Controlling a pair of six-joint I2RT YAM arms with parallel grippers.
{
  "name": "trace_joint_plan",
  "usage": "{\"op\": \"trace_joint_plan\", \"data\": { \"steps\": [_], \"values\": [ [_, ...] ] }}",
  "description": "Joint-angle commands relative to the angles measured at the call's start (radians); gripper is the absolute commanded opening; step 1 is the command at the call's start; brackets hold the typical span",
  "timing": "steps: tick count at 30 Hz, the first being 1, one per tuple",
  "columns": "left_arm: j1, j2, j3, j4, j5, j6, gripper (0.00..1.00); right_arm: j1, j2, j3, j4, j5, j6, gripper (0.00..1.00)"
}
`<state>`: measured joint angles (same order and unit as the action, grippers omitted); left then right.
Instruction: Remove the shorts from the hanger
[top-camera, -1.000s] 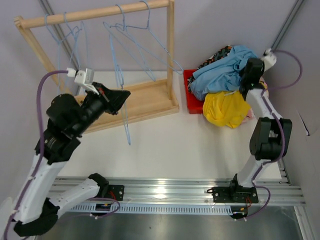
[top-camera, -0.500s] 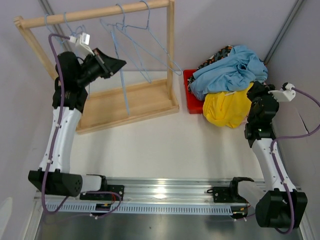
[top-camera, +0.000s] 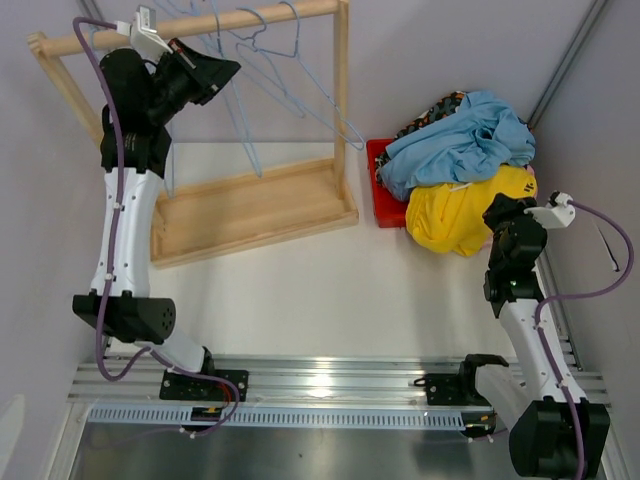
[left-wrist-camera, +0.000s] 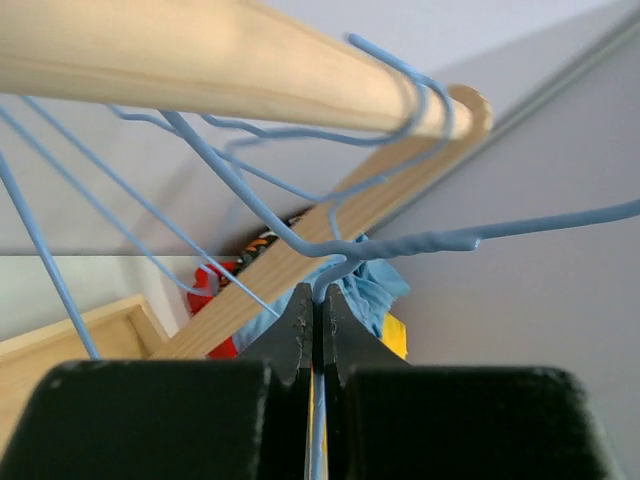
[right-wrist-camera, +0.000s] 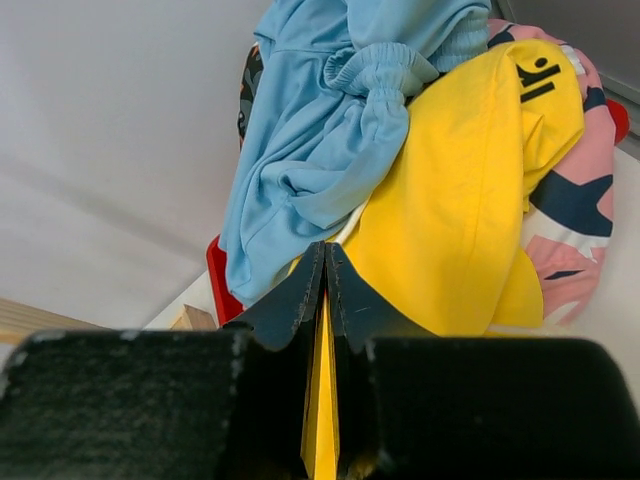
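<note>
**Inspector:** Surface and room?

**Assistant:** A flat white worktop, closed in by pale grey walls. A grey metal pole runs up at the far right. A ribbed aluminium rail lies along the near edge. A pale wooden garment rack stands at the far left, with light blue wire hangers on its top bar.

**Inspector:** The shorts?

**Assistant:** They are heaped in and over a red plastic bin at the far right, just right of the rack. The light blue cloth shorts lie on top, long axis roughly left to right. The yellow cloth shorts lie on the near side, partly under the blue pair and running the same way. A black-and-orange blotched pair shows at the far side. A pink patterned pair lies under the yellow one.

**Inspector:** Fingers?

**Assistant:** The left gripper is raised to the top bar. Its fingers are pinched tight on the neck of a single blue wire hanger. The right gripper sits at the near right of the heap, pointing into it. Its fingers meet at the tips, and I cannot tell whether any cloth is caught.
</note>
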<state>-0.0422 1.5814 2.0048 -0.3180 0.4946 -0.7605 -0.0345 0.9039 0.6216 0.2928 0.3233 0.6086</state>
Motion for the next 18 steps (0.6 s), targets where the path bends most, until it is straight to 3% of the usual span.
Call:
{"op": "trace_joint_plan", "data": {
  "steps": [1, 8, 11, 13, 17, 18],
  "values": [
    [0.021, 0.028, 0.048, 0.03, -0.103, -0.062, 0.0, 0.002, -0.048, -0.023, 0.005, 0.0, 0.008, 0.08],
    [0.038, 0.06, 0.014, 0.063, -0.116, -0.14, 0.01, 0.001, -0.125, -0.054, -0.047, 0.008, -0.013, 0.06],
    [0.038, 0.06, 0.005, 0.063, -0.122, -0.148, 0.14, 0.001, -0.14, -0.066, -0.064, 0.002, -0.009, 0.06],
    [0.038, 0.048, -0.009, 0.06, -0.128, -0.142, 0.3, 0.001, -0.152, -0.068, -0.084, 0.0, -0.006, 0.06],
    [0.038, 0.017, -0.034, 0.028, -0.148, -0.134, 0.32, 0.001, -0.181, -0.068, -0.116, 0.0, -0.004, 0.08],
    [0.038, 0.014, -0.041, 0.017, -0.148, -0.134, 0.37, 0.001, -0.197, -0.062, -0.133, 0.002, -0.004, 0.14]
  ]
}}
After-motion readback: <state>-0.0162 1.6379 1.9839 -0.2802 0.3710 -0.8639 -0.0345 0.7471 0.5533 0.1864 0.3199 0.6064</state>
